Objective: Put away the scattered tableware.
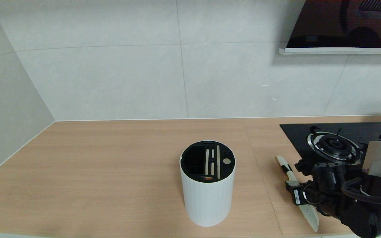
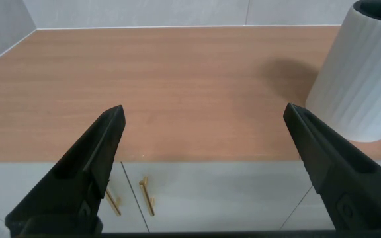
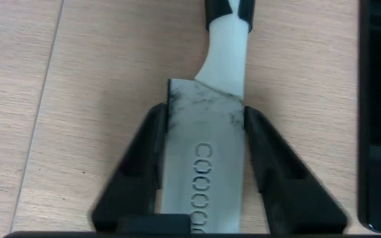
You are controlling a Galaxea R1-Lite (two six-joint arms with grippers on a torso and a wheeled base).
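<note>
At about four o'clock from the white knife holder [image 1: 207,190], the knife [image 1: 310,216] lies flat on the wooden counter [image 1: 111,165], handle pointing toward eleven and blade toward five, just beside the black hob [image 1: 296,132]. The right gripper [image 3: 205,114] is down over it, with one finger on each side of the blade near its heel. Both fingers look drawn in against the blade's edges, so it seems to have hold of the knife, though from this close I cannot be sure how firmly the pads bite. The left gripper [image 2: 204,114] hangs wide apart, holding nothing, out past the counter's front edge at roughly seven o'clock from the holder.

I judge the step in hand to be the pickup of the knife, with stowing not yet begun. The next move likely calls for a straight lift off the counter and a carry toward ten o'clock to above the holder's top. The knife would then be turned tip-down and lined up with one of the narrow slots [image 1: 212,162] before lowering. A grip on the blade's bare edges could slip, so a slow lift would be wise.
</note>
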